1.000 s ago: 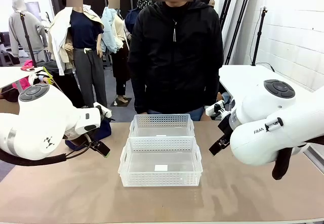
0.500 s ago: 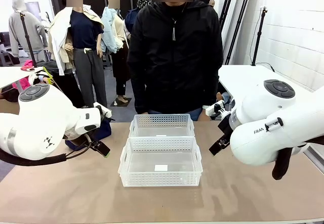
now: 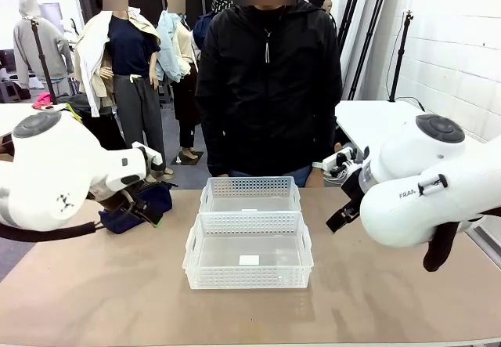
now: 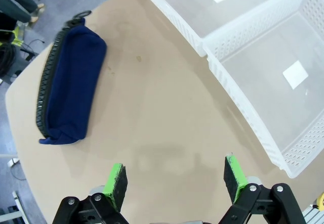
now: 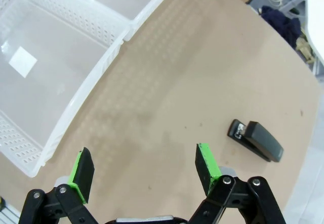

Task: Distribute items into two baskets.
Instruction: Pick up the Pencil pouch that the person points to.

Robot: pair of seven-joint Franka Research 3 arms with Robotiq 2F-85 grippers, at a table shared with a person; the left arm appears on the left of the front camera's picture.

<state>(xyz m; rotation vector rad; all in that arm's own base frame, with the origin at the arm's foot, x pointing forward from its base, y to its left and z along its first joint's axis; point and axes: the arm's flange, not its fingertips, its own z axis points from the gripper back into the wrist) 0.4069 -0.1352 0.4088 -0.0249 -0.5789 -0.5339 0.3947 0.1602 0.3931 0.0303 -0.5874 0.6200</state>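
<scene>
Baskets (image 3: 248,272): two, white, translucent plastic with lattice walls, set one behind the other at mid-worktop (image 4: 152,107), long sides touching, both empty. Judged light and fairly stiff, prone to sliding if bumped. No handling needed; treat as fixed targets.

Navy fabric pouch (image 4: 71,85): flat on the worktop at the robot's left, well apart from the baskets, black zipper (image 4: 46,82) running along one long edge. Judged soft and light, likely to sag at both ends once lifted. Take hold across the short width near mid-length, pinching the fabric body rather than the zipper edge. Nearly basket-long, so lower it lengthwise into a basket.

Left end effector (image 4: 176,176): wide open, holding nothing, above bare worktop between the pouch and the baskets.

Right end effector (image 5: 144,166): wide open, holding nothing, above bare worktop between the baskets and the stapler.

Black stapler (image 5: 254,140): on the worktop at the robot's right, well apart from the baskets. Judged rigid, dense for its size, smooth-sided and possibly slippery. Grip across the narrow sides at mid-length, squarely, to prevent twisting out.
</scene>
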